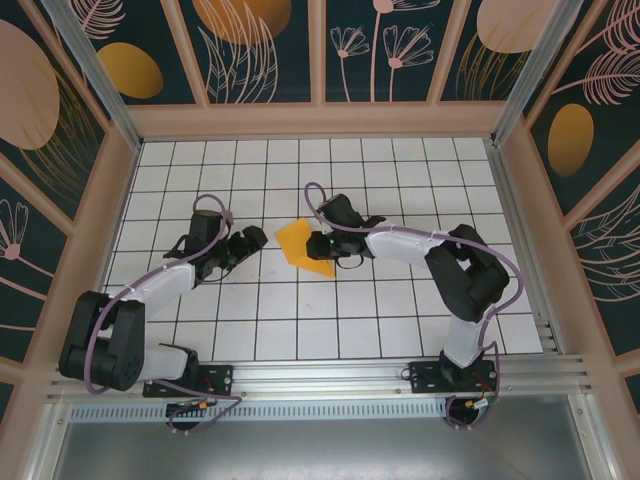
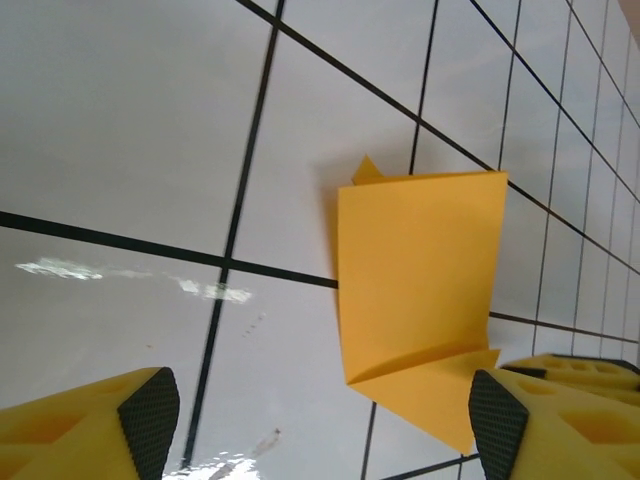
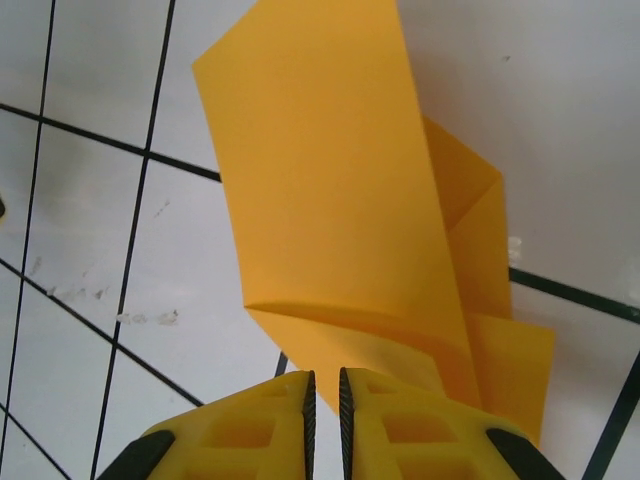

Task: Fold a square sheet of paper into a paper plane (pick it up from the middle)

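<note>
The orange-yellow sheet of paper [image 1: 298, 243] lies partly folded near the middle of the table, with one flap raised off the surface. My right gripper [image 1: 322, 246] is at its right edge. In the right wrist view the right gripper [image 3: 325, 400] is shut, with the paper [image 3: 330, 190] lying beyond its fingertips. My left gripper [image 1: 250, 240] is a short way left of the sheet, apart from it. In the left wrist view the left gripper [image 2: 323, 435] is open, and the creased paper [image 2: 415, 270] lies ahead with a corner close to its right finger [image 2: 497, 425].
The white grid-tiled table [image 1: 400, 170] is boxed in by wooden-framed decorated walls [image 1: 320, 120] at the back and sides. An aluminium rail [image 1: 330, 375] carries both arm bases at the near edge. Bare tiles stretch behind and in front of the paper.
</note>
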`<state>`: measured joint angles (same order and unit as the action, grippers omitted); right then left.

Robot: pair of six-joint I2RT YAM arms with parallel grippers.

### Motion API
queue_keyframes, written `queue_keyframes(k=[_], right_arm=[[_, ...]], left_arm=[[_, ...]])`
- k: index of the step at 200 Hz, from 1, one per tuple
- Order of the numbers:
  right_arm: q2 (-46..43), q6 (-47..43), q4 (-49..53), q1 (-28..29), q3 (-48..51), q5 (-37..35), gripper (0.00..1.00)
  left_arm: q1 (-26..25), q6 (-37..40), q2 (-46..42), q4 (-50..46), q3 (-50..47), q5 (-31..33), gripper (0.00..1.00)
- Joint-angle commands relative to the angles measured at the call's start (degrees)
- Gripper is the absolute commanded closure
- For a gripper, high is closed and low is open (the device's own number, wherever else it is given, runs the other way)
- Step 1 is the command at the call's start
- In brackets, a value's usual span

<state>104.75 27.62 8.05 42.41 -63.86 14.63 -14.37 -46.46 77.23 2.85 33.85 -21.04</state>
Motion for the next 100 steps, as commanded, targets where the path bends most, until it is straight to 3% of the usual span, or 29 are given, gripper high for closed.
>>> queue_keyframes(k=[1, 100], right_arm=[[2.09, 1.83, -3.28, -1.26, 0.79, -0.92, 0.85], [5.58, 6.81, -9.06, -3.99, 6.50, 0.81, 0.88]], left_arm=[[-1.50, -3.05, 0.97, 4.13, -1.19, -2.20, 0.23], [-7.96, -11.94, 6.00, 15.45, -3.80, -6.73, 0.31]])
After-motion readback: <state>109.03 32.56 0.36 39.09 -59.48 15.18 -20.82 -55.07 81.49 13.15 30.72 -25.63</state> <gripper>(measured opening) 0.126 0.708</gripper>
